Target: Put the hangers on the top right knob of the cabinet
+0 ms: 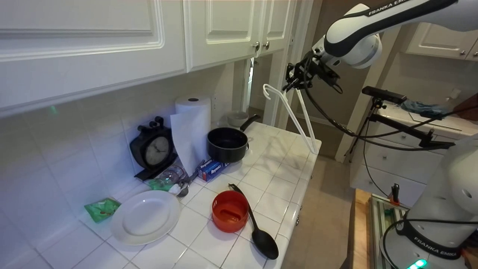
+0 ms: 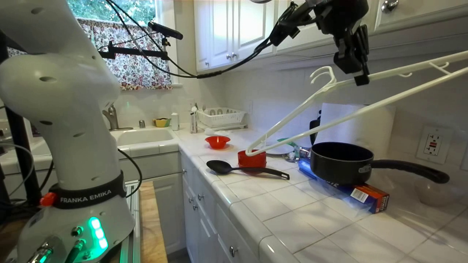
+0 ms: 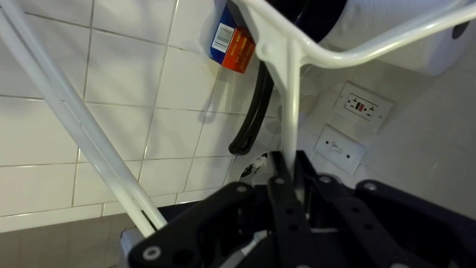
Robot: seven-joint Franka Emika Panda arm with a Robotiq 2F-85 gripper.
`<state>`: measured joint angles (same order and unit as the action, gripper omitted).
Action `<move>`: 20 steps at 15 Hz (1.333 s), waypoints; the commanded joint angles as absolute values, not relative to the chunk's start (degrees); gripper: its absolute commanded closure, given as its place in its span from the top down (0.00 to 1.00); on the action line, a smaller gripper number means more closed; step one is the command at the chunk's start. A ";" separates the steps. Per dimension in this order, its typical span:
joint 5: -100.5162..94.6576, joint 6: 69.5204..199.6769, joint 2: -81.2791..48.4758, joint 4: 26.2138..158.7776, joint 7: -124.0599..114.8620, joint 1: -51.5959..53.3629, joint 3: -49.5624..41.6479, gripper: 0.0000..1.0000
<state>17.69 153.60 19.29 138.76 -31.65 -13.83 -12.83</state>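
Note:
My gripper (image 1: 289, 87) is shut on the white hangers (image 1: 294, 118), near the hook end. The fingertips (image 2: 362, 78) pinch the upper rod of the hangers (image 2: 365, 110) above the counter. In the wrist view the gripper (image 3: 292, 160) closes around the white rod (image 3: 291, 100), and the hook curves off to the right. The white cabinet (image 1: 224, 58) has two small metal knobs side by side, a left one (image 1: 256, 45) and a right knob (image 1: 266, 45). The hook appears below them in that view. Both knobs show in an exterior view; none shows in the wrist view.
On the tiled counter (image 1: 278, 186) are a black pot (image 1: 227, 154), a foil box (image 1: 211, 171), a paper-towel roll (image 1: 198, 123), a red cup (image 1: 229, 215), a black spoon (image 1: 264, 241), a plate (image 1: 145, 239) and a clock (image 1: 157, 151).

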 commanded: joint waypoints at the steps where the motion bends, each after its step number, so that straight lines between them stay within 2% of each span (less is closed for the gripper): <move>1: 19.60 154.42 22.49 139.60 -30.04 -14.31 -12.24 0.04; 20: 18.86 156.22 28.13 135.44 -38.37 -17.65 -9.04 0.04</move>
